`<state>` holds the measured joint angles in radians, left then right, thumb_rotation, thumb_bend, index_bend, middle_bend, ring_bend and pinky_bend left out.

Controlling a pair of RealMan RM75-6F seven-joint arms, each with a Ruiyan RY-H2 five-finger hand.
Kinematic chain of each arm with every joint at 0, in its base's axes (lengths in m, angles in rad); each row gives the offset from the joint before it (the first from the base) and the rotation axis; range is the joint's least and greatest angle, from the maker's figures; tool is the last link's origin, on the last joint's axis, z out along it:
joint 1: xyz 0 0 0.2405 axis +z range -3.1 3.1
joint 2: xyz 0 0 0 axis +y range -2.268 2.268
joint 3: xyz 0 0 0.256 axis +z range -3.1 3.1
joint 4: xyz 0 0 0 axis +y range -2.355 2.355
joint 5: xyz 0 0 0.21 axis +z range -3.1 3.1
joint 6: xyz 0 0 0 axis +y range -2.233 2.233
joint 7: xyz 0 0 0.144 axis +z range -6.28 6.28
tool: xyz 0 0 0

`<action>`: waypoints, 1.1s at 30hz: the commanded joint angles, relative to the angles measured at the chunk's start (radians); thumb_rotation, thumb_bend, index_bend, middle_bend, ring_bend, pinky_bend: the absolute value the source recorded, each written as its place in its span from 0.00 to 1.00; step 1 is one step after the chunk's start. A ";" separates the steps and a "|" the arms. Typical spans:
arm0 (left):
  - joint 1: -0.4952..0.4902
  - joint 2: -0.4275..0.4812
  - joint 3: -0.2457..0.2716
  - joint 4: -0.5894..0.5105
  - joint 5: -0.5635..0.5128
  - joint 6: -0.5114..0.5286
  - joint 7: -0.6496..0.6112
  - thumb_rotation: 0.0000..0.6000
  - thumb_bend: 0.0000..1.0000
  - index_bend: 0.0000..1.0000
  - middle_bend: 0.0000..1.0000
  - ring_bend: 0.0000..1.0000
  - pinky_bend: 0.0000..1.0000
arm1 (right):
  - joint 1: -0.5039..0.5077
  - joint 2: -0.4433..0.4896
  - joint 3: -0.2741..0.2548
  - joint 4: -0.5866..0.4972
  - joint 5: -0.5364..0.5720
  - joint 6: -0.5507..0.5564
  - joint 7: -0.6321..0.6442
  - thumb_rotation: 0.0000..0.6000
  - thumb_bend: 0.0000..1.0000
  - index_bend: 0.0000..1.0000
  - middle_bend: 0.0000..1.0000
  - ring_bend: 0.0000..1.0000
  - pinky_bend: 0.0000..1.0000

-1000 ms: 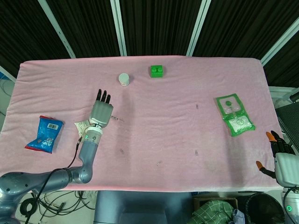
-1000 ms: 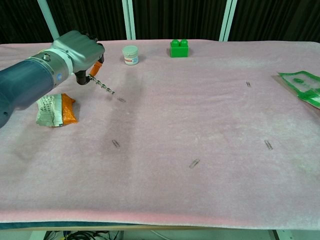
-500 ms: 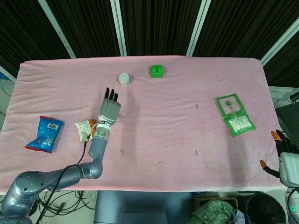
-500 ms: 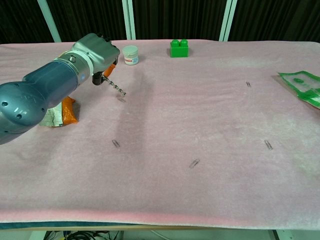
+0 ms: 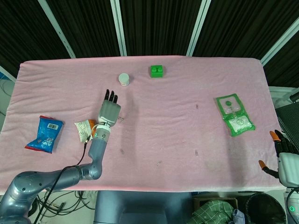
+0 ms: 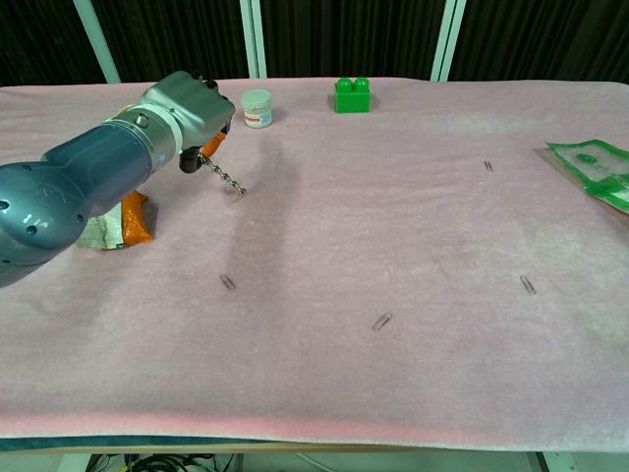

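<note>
The left hand (image 6: 187,103) holds a chain (image 6: 223,178) by its upper end, low over the pink cloth (image 6: 393,226) in the left half of the table. The chain is a short string of small metal links, dark and shiny, hanging slantwise down and to the right from under the hand. Its lower tip is at or just above the cloth; whether it touches cannot be told. In the head view the same hand (image 5: 108,110) shows from above, palm down, dark fingers (image 5: 110,96) stretched forward and close together, and only a glint of the chain (image 5: 120,119) peeks out at its right edge.

Just behind the wrist lies a crumpled orange and white wrapper (image 6: 116,218), and farther left in the head view a blue packet (image 5: 45,133). A small white jar (image 6: 257,108) stands near the hand toward the far edge, with a green block (image 6: 352,94) to its right. Paper clips (image 6: 381,321) lie scattered on the cloth, and a green pouch (image 5: 234,114) sits well off to the right.

The right hand (image 5: 281,156) shows only at the head view's lower right corner, off the table edge, fingers spread and holding nothing.
</note>
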<state>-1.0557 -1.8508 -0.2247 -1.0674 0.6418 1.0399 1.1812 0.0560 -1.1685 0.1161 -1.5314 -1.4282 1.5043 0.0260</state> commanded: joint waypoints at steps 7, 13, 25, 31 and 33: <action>0.022 0.093 0.002 -0.164 0.036 0.068 0.006 1.00 0.47 0.61 0.14 0.00 0.00 | 0.000 0.001 -0.001 -0.002 0.000 -0.001 0.001 1.00 0.14 0.00 0.03 0.12 0.21; 0.065 0.211 0.024 -0.370 0.058 0.130 0.015 1.00 0.47 0.61 0.14 0.00 0.00 | 0.001 -0.001 -0.004 -0.008 -0.005 -0.002 -0.009 1.00 0.14 0.00 0.03 0.12 0.21; 0.138 0.375 0.079 -0.674 0.009 0.150 -0.018 1.00 0.47 0.61 0.14 0.00 0.00 | 0.003 -0.008 -0.008 -0.012 -0.009 -0.005 -0.036 1.00 0.14 0.00 0.03 0.12 0.21; 0.142 0.370 0.114 -0.678 0.026 0.134 -0.036 1.00 0.47 0.61 0.14 0.00 0.00 | 0.003 -0.009 -0.008 -0.012 -0.008 -0.003 -0.038 1.00 0.14 0.00 0.03 0.12 0.21; 0.143 0.358 0.121 -0.673 0.030 0.124 -0.052 1.00 0.47 0.61 0.14 0.00 0.00 | 0.002 -0.008 -0.007 -0.012 -0.010 0.000 -0.038 1.00 0.14 0.00 0.03 0.12 0.21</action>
<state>-0.9136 -1.4850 -0.1089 -1.7445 0.6683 1.1708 1.1384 0.0586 -1.1767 0.1087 -1.5432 -1.4377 1.5034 -0.0121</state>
